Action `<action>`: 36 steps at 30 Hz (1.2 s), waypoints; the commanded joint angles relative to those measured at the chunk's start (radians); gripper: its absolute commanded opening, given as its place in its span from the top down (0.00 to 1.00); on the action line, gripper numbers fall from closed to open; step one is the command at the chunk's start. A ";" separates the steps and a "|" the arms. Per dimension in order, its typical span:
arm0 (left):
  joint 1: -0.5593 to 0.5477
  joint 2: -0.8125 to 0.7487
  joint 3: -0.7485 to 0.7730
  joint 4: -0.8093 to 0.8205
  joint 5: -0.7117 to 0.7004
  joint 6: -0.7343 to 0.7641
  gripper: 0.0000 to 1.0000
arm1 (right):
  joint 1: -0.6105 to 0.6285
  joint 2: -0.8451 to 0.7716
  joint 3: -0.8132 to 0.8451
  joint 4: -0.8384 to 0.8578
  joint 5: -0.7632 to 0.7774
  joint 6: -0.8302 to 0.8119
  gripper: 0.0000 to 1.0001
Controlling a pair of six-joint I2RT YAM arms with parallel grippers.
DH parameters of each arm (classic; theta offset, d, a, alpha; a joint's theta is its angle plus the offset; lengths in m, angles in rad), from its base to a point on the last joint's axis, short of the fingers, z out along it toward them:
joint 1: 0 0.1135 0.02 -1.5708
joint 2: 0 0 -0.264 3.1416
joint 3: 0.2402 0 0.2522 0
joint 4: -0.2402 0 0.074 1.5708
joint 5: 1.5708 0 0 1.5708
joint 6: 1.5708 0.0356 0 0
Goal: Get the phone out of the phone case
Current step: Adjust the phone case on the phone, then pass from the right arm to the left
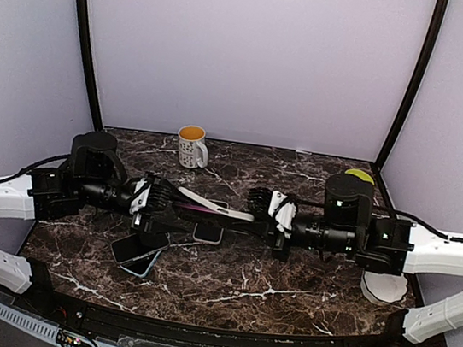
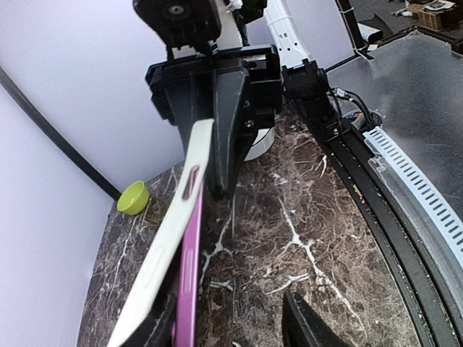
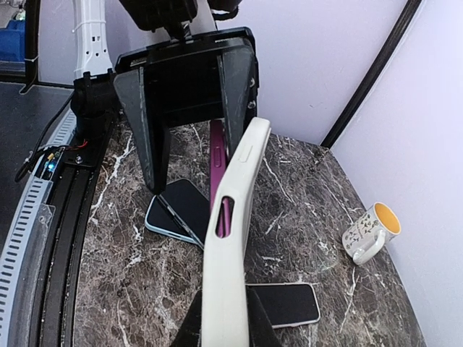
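A cream-white phone case (image 1: 218,205) hangs in the air between my two grippers, with a purple phone (image 1: 205,211) partly peeled out of it. My right gripper (image 1: 256,212) is shut on one end of the case (image 3: 231,238), a finger on each side (image 3: 224,322). My left gripper (image 1: 158,206) is wide open around the other end. The purple phone (image 2: 189,267) and the case (image 2: 170,238) lie against one finger, and the other finger stands well apart (image 2: 224,311). The phone's edge (image 3: 217,155) shows through the case's side slot.
Dark phones lie flat on the marble table below: one with a light-blue rim (image 1: 138,254) (image 3: 181,210), one with a pale rim (image 1: 209,231) (image 3: 286,303). A spotted mug (image 1: 190,145) (image 3: 369,231) stands at the back. A green bowl (image 1: 359,175) (image 2: 133,197) and a white disc (image 1: 383,288) are at the right.
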 commanded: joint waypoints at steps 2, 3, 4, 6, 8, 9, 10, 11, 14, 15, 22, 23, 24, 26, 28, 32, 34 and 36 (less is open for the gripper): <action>0.021 -0.076 -0.058 0.023 -0.100 0.014 0.48 | -0.009 -0.156 -0.057 0.123 0.066 0.009 1.00; 0.021 -0.087 -0.063 0.032 -0.101 0.011 0.48 | -0.010 -0.172 -0.067 0.122 0.067 0.012 1.00; 0.021 -0.091 -0.070 0.043 -0.098 0.007 0.48 | -0.011 -0.188 -0.077 0.127 0.065 0.018 1.00; 0.021 -0.092 -0.069 0.046 -0.077 -0.002 0.48 | -0.011 -0.215 -0.098 0.159 0.047 0.030 1.00; 0.021 -0.088 -0.064 0.050 -0.045 -0.019 0.49 | -0.011 -0.230 -0.113 0.200 0.013 0.035 1.00; 0.021 -0.086 -0.062 0.052 -0.022 -0.033 0.50 | -0.012 -0.232 -0.117 0.216 0.002 0.038 1.00; 0.021 -0.086 -0.062 0.061 -0.010 -0.041 0.50 | -0.013 -0.232 -0.119 0.229 -0.008 0.039 1.00; 0.021 -0.087 -0.063 0.068 0.013 -0.058 0.50 | -0.013 -0.227 -0.118 0.239 -0.018 0.039 1.00; 0.021 -0.098 -0.065 0.118 0.064 -0.102 0.51 | -0.015 -0.216 -0.115 0.265 -0.052 0.040 1.00; 0.021 -0.106 -0.070 0.129 0.071 -0.125 0.52 | -0.014 -0.215 -0.117 0.278 -0.069 0.043 1.00; 0.022 -0.154 -0.081 0.199 0.151 -0.188 0.53 | -0.037 -0.210 -0.121 0.345 -0.179 0.059 1.00; 0.022 -0.155 -0.078 0.200 0.166 -0.196 0.53 | -0.040 -0.205 -0.116 0.345 -0.190 0.060 1.00; 0.022 -0.154 -0.077 0.199 0.199 -0.200 0.53 | -0.044 -0.201 -0.110 0.340 -0.203 0.060 1.00; 0.022 -0.149 -0.067 0.195 0.245 -0.217 0.53 | -0.049 -0.193 -0.100 0.334 -0.231 0.062 1.00; 0.022 -0.139 -0.055 0.195 0.284 -0.234 0.54 | -0.055 -0.182 -0.087 0.328 -0.262 0.066 1.00; 0.021 -0.120 -0.045 0.204 0.329 -0.264 0.55 | -0.061 -0.157 -0.059 0.306 -0.309 0.068 1.00; 0.021 -0.118 -0.046 0.210 0.332 -0.271 0.55 | -0.064 -0.143 -0.047 0.300 -0.339 0.070 1.00; 0.023 -0.118 -0.048 0.216 0.328 -0.272 0.55 | -0.065 -0.128 -0.035 0.295 -0.370 0.077 1.00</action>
